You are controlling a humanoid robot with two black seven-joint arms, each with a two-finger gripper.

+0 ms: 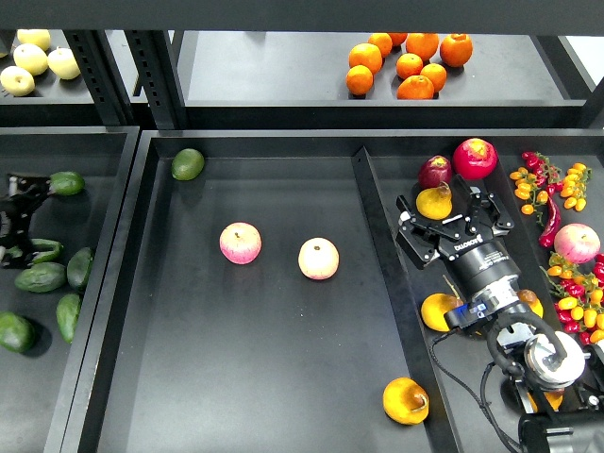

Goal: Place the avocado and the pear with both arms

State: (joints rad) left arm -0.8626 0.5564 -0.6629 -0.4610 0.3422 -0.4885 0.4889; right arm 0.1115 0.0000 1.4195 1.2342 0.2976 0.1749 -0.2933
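Right pincer (444,209) reaching up the right-hand compartment, jaws spread wide around a yellow-orange pear (435,201), not visibly clenched on it. Pear lying just below a dark red apple (435,171) and beside a bright red apple (475,158). More pears in view: one (438,310) partly hidden beside the arm, another (405,400) low in the middle tray (283,396).

Left pincer (21,203) at the far left edge, dark and small; open. Close to it, a dark green avocado (66,183), touching or just apart unclear. Other avocados (42,276) scattered below.

Middle tray also carrying two pink-yellow apples (241,243) side by side and a paler green avocado (188,164) in the top-left corner. Oranges (408,64) piled on the upper shelf.
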